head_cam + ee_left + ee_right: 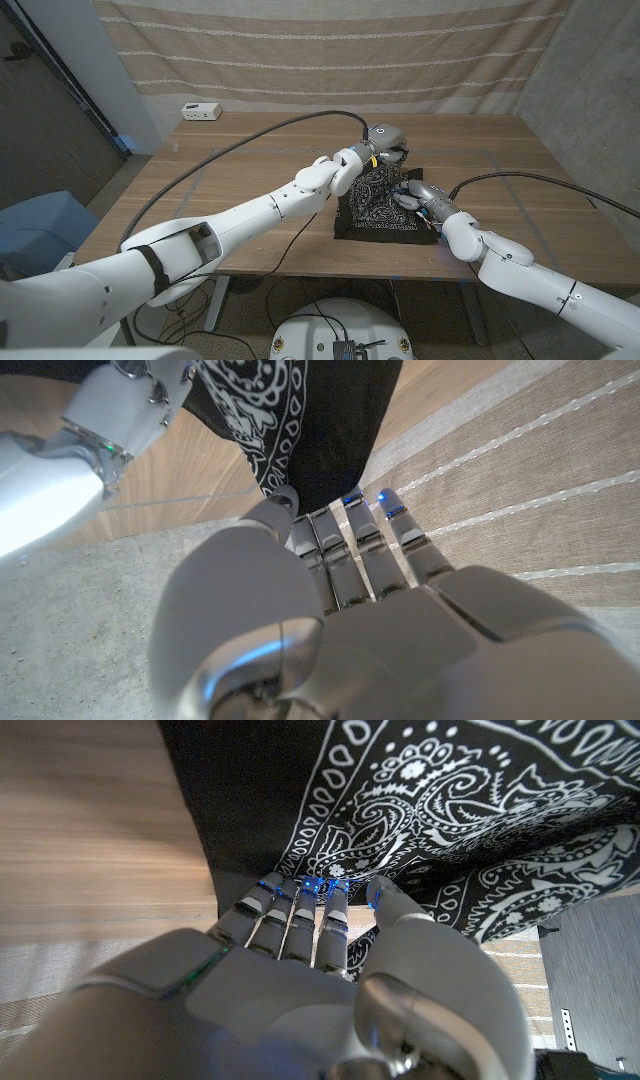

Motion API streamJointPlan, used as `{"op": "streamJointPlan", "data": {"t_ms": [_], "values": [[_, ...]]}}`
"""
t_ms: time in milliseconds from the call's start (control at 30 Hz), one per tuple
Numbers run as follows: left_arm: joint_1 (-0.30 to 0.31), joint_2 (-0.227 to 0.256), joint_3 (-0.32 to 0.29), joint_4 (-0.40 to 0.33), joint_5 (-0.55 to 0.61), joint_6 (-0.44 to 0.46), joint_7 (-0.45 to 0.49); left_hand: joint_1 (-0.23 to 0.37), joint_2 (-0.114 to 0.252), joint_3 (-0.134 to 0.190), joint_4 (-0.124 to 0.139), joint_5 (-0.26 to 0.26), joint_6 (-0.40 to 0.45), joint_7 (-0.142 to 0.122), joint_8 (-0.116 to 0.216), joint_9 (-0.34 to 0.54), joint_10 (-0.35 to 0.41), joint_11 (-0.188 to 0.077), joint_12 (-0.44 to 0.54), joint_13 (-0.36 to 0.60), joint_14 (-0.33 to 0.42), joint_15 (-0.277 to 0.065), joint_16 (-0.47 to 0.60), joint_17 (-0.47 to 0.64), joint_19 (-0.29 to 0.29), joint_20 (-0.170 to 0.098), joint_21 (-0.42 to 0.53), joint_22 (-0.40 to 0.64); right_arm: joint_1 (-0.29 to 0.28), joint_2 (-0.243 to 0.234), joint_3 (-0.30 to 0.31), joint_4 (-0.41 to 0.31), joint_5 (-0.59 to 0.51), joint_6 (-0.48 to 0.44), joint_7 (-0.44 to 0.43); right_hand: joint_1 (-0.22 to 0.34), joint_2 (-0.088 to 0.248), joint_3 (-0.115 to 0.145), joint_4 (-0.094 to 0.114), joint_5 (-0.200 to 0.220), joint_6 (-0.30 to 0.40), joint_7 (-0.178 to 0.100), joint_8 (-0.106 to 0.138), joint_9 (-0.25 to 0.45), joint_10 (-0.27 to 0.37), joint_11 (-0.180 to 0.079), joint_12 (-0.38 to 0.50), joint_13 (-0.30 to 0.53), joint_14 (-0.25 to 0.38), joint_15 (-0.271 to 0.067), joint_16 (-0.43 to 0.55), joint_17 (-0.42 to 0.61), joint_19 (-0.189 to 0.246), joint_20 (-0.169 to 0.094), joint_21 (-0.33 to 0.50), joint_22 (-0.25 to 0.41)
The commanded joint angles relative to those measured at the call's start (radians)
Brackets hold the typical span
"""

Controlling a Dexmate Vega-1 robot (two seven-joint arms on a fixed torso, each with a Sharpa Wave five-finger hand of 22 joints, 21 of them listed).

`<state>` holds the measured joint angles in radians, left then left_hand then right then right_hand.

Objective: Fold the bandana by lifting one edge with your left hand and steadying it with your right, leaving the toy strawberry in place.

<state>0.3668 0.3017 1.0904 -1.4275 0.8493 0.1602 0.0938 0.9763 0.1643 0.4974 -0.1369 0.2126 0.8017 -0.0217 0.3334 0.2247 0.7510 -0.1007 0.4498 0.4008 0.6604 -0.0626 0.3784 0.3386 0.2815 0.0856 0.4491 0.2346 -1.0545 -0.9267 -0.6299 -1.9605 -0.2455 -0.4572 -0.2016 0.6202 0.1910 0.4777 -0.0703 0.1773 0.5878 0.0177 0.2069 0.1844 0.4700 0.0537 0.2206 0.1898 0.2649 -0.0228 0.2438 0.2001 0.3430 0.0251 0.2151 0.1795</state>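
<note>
The black bandana (383,212) with white paisley print lies on the wooden table (250,170), and its far edge is pulled up off the surface. My left hand (386,139) grips that raised edge from the side, fingers (352,540) curled into the black cloth (300,430). My right hand (421,197) sits at the bandana's right side, and its fingertips (300,905) press on the patterned cloth (450,810) near its edge. I cannot make out the toy strawberry.
A small white box (201,111) stands at the table's far left corner. A striped curtain (330,50) hangs behind the table. My right hand (115,410) also appears in the left wrist view, beside the cloth.
</note>
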Motion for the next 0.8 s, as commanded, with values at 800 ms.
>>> {"op": "streamJointPlan", "data": {"t_ms": [800], "values": [[0.041, 0.074, -0.026, -0.094, -0.094, 0.029, -0.07, -0.286, -0.043, -0.078, 0.093, -0.018, -0.416, -0.062, -0.159, -0.041, -0.333, 0.048, -0.239, -0.136, -0.261, 0.029, -0.162, -0.075, -0.15, 0.05, -0.022, -0.017, -0.103, -0.038, 0.139, -0.102, 0.015, 0.1, -0.135, 0.012, 0.001, 0.003, 0.007, -0.001, 0.014, 0.001, -0.007, 0.003, 0.019, 0.001, -0.008, 0.001, 0.046, -0.005, 0.018, 0.006, 0.047, 0.022, 0.013, 0.002]]}}
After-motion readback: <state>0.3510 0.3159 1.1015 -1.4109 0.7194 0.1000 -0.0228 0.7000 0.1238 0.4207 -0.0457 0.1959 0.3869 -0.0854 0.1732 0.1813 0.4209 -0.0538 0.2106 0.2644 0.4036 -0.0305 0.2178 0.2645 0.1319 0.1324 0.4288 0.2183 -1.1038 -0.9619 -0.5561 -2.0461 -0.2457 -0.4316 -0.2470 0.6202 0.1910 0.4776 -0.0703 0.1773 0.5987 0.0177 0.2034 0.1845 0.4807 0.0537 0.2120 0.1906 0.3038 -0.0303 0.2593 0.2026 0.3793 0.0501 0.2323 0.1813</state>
